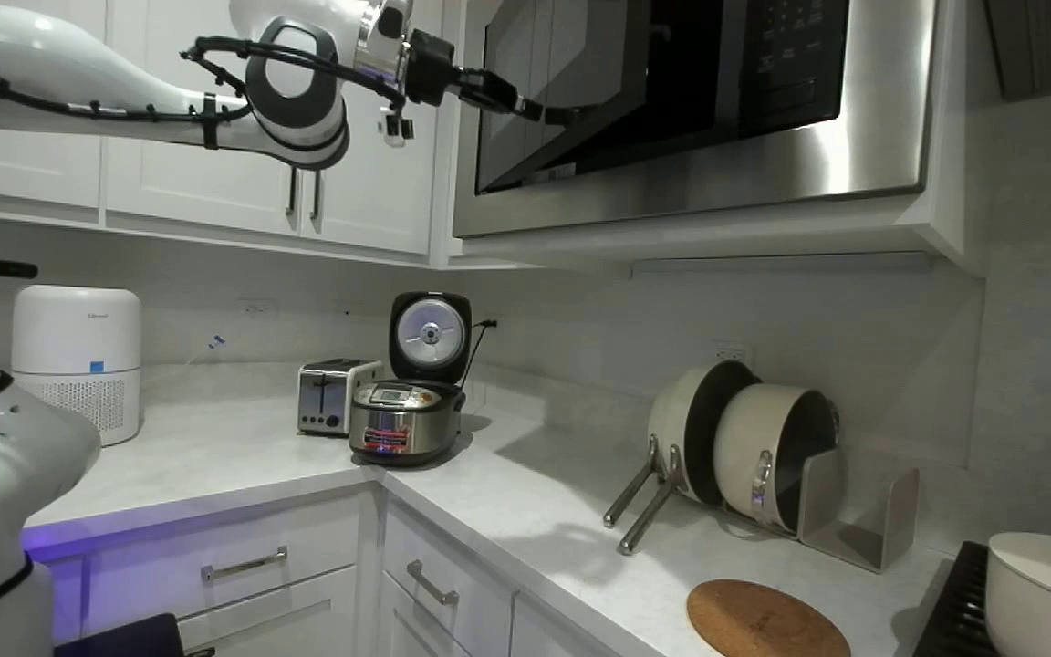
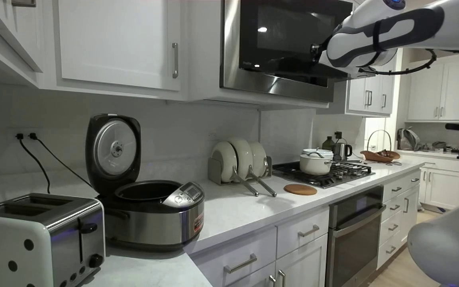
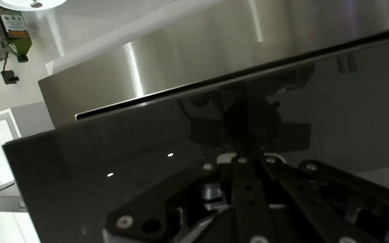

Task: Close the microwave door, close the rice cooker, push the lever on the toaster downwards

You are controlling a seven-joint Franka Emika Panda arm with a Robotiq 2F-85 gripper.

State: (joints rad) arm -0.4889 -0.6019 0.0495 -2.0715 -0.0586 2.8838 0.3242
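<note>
The microwave door (image 1: pixel 553 64) stands partly open, with the dark cavity behind it; its dark glass also shows in an exterior view (image 2: pixel 285 40) and fills much of the wrist view (image 3: pixel 79 182). My gripper (image 1: pixel 533 110) is shut and empty, its tips at the door's outer glass; contact cannot be told. It also shows in an exterior view (image 2: pixel 315 54) and the wrist view (image 3: pixel 251 152), with its reflection in the glass. The rice cooker (image 1: pixel 402 431) (image 2: pixel 153 223) has its lid (image 1: pixel 431 338) (image 2: pixel 114 151) raised upright. The toaster (image 1: pixel 336 397) (image 2: pixel 14 243) stands beside it, its lever (image 2: pixel 89 228) high in its slot.
White upper cabinets (image 1: pixel 215 109) lie behind the arm. Pans in a rack (image 1: pixel 767 447), a cork mat (image 1: pixel 763 620) and a white pot (image 1: pixel 1045 584) stand on the right-hand counter and stove. A white cylindrical appliance (image 1: pixel 77 365) stands near the robot base.
</note>
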